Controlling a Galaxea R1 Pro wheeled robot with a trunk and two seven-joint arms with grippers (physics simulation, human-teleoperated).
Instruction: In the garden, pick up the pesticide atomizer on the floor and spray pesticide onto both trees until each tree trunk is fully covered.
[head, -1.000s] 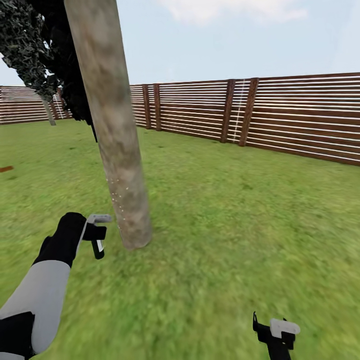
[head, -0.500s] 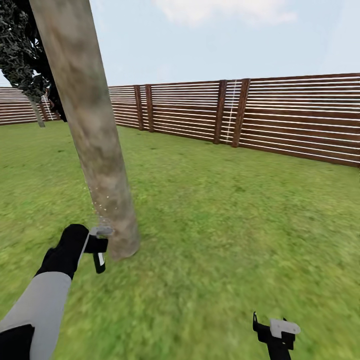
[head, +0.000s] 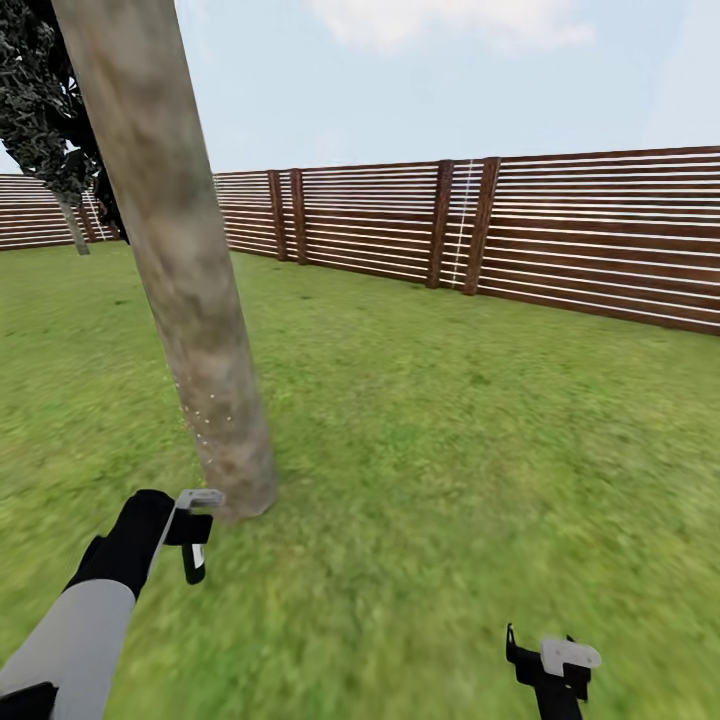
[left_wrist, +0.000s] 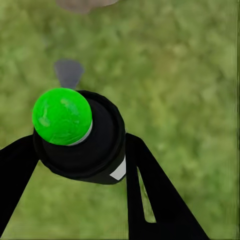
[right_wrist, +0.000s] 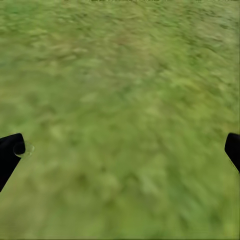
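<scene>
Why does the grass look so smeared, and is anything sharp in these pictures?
Head view: fence slats and tree trunk are crisp, the near lawn smeared. Left wrist view: the pesticide atomizer is sharp, the grass blurry. Right wrist view: soft, mottled grass; no clear shadows.

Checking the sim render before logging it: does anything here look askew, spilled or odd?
Nothing looks broken. The tree trunk leans, and small white specks dot its lower part near the left hand, which grips the pesticide atomizer. The right hand hangs open over grass.

left arm (head: 75, 640): pale grey sleeve, black wrist housing | left gripper (head: 192, 545): black fingers, light grey bracket, small white patch on the atomizer it holds | right gripper (head: 552, 668): black body, light grey bracket
</scene>
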